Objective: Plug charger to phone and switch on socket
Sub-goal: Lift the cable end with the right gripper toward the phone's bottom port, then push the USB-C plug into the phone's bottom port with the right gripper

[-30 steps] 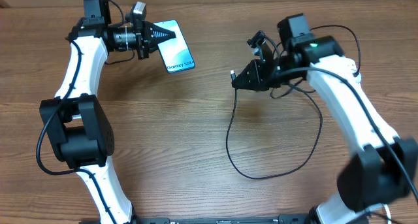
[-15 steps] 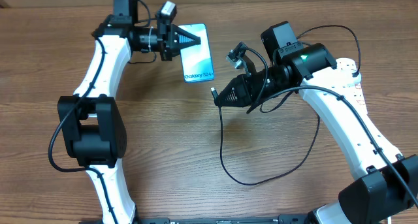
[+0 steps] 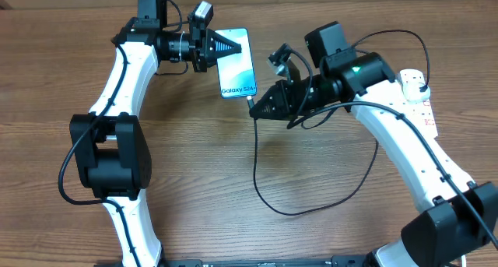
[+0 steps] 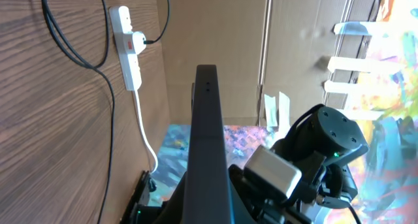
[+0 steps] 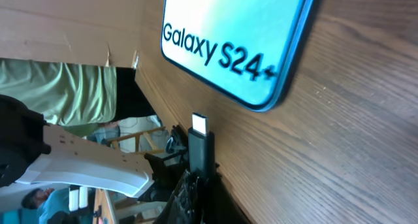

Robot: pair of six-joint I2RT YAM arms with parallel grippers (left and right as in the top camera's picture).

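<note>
The phone [image 3: 236, 63] shows its teal "Galaxy S24" screen, and my left gripper [image 3: 232, 44] is shut on its far end. In the left wrist view the phone [image 4: 208, 132] appears edge-on, running away from the gripper [image 4: 209, 208]. My right gripper [image 3: 262, 109] is shut on the charger's connector tip [image 3: 251, 101], just below the phone's near end. In the right wrist view the connector [image 5: 200, 140] stands a short gap from the phone's bottom edge [image 5: 261, 103], not inserted. The black cable [image 3: 311, 209] loops over the table. The socket [image 3: 417, 92] lies at the far right.
The white power strip [image 4: 128, 48] has a white plug [image 4: 140, 39] seated in it beside a red switch, and its thick white cord [image 4: 147, 139] trails away. A cardboard wall lines the table's far edge. The cable loop lies between the arms' bases.
The left arm carried the phone to the right toward the table's middle. The right gripper brought the connector left and up, from well apart to just short of the phone's near end.
</note>
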